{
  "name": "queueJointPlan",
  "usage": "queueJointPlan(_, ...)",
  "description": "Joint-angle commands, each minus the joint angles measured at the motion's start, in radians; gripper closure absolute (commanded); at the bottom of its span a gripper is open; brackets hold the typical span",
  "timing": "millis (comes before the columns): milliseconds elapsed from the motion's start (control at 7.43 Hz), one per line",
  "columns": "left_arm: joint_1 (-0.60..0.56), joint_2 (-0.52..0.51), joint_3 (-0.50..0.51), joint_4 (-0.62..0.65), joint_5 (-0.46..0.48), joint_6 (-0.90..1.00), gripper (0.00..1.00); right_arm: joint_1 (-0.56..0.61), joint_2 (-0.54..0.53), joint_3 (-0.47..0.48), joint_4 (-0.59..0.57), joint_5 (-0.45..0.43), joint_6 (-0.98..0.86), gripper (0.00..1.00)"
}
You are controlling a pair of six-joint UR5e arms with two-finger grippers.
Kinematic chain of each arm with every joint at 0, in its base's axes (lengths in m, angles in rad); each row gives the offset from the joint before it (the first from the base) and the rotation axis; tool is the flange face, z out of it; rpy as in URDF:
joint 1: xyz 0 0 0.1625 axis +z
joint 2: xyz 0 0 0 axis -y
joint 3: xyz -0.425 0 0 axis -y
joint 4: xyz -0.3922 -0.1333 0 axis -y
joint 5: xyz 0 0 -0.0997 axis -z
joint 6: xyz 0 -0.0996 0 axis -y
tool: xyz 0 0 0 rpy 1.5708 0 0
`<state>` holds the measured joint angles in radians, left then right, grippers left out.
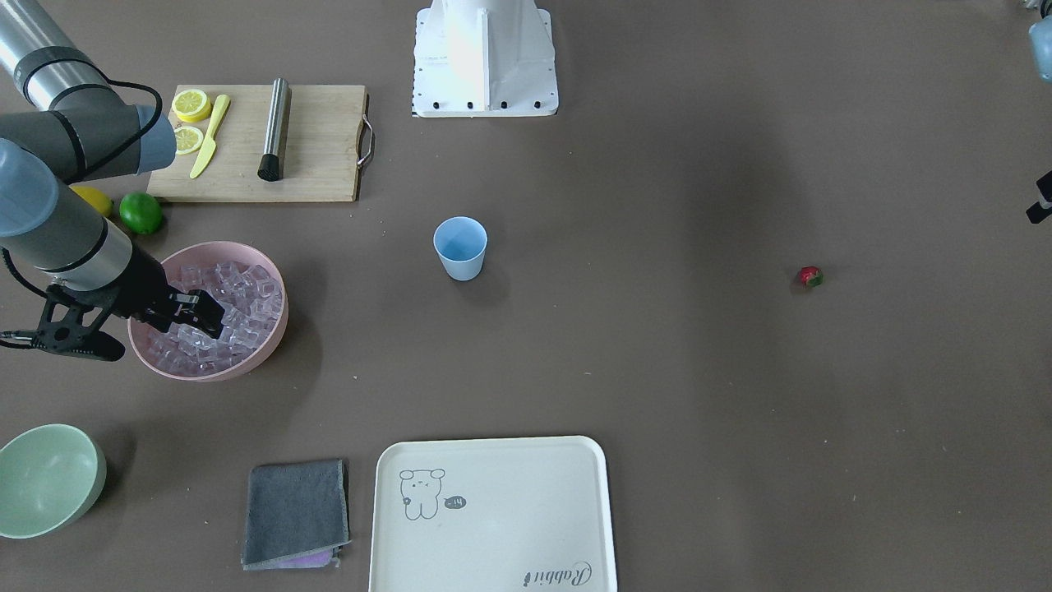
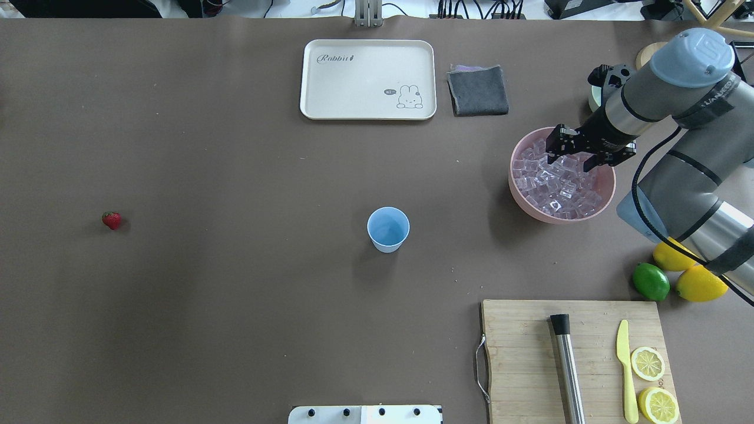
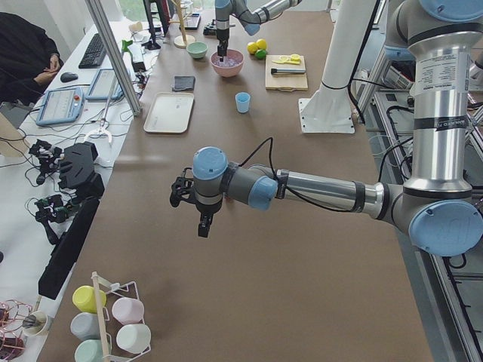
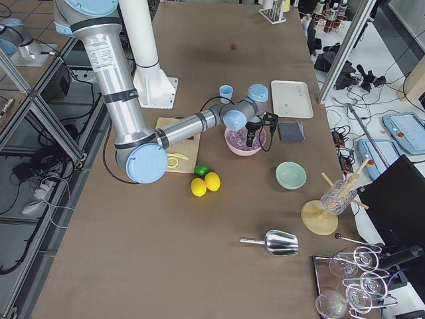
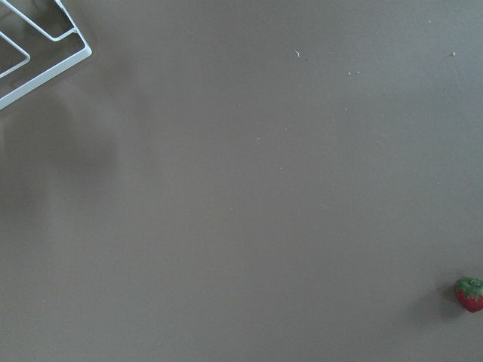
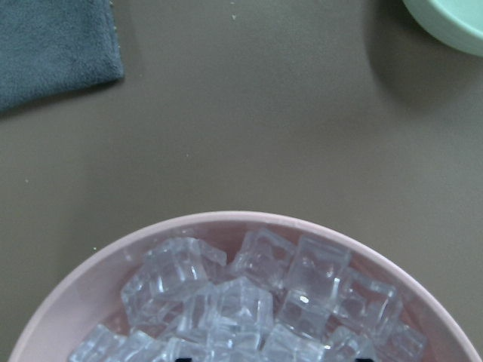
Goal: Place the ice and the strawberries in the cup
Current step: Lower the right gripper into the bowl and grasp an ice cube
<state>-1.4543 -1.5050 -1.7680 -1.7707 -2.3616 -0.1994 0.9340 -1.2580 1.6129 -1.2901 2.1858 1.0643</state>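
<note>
1. Ice collection is looking like the step in hand: the right end effector (image 1: 212, 321) is dipping into the wide pink plastic bowl (image 1: 238, 368), its 2 fingers standing apart, tips among the small clear glassy ice cubes (image 2: 556, 188).
2. The small light-blue plastic tumbler cup (image 2: 388, 229) is standing upright and empty mid-surface, well apart from the bowl, so either arm is getting a clear approach.
3. The tiny red strawberry with a green top (image 2: 111, 220) is lying alone on the left arm's side. The left end effector (image 3: 204, 225) is hovering above the brown surface (image 2: 235, 147) near it; it is wide open.
4. Open room is stretching between bowl and cup. The wooden cutting board (image 2: 524, 353) and the cream rectangular tray (image 2: 368, 42) are sitting off that path, though the bowl's rim is calling for a lift before sideways travel.
</note>
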Motion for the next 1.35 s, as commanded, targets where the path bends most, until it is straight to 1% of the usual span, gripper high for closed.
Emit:
queueJointPlan(0,-0.003,0.012,-0.008,0.001,-0.033,0.000,0.02,-0.007,0.000,-0.002,0.000,0.000,0.003,0.28)
queueJointPlan(135,-0.008,0.018,-0.013,0.002,-0.044,0.000,0.02,-0.009,0.003,-0.007,0.000,0.000,0.003,0.35)
queueJointPlan(269,-0.008,0.019,-0.011,0.002,-0.044,0.002,0.02,-0.009,0.005,-0.007,0.000,0.000,0.005,0.58)
queueJointPlan(404,-0.008,0.019,-0.010,0.002,-0.044,0.000,0.02,-0.009,0.009,-0.007,0.000,0.002,0.002,0.98)
queueJointPlan(538,-0.008,0.019,-0.010,0.002,-0.044,0.002,0.02,-0.007,0.011,-0.005,0.000,0.008,-0.003,1.00)
queueJointPlan(673,-0.008,0.019,-0.008,0.002,-0.042,0.000,0.02,0.000,0.014,-0.001,0.000,0.017,-0.007,1.00)
queueJointPlan(942,-0.008,0.019,-0.008,0.002,-0.044,0.000,0.02,0.055,0.012,0.019,-0.005,0.078,-0.012,1.00)
queueJointPlan(1212,-0.008,0.019,-0.008,0.002,-0.044,0.000,0.02,0.054,0.019,0.030,-0.006,0.078,-0.009,1.00)
